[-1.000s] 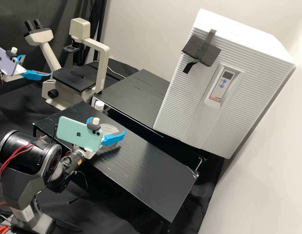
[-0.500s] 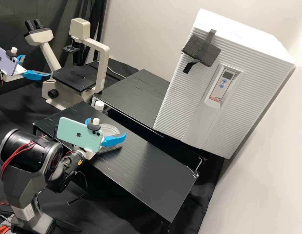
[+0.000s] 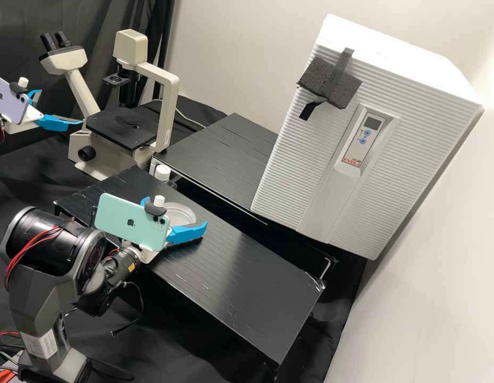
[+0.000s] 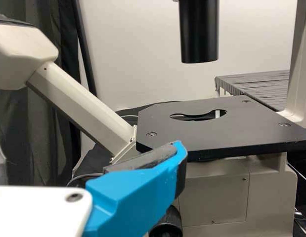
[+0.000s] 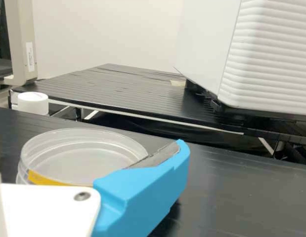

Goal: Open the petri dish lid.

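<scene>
Right end effector (image 3: 176,213) closing.

High view: we've got bright light, strongest upper right on the wall (image 3: 488,66) and white cabinet (image 3: 401,56). Dark drape (image 3: 23,26), upper left, sits dim. Soft sheen on the black tabletop (image 3: 247,282), lower centre. Right wrist view: we get diffuse glare lower right. Left wrist view: dim left edge.
</scene>
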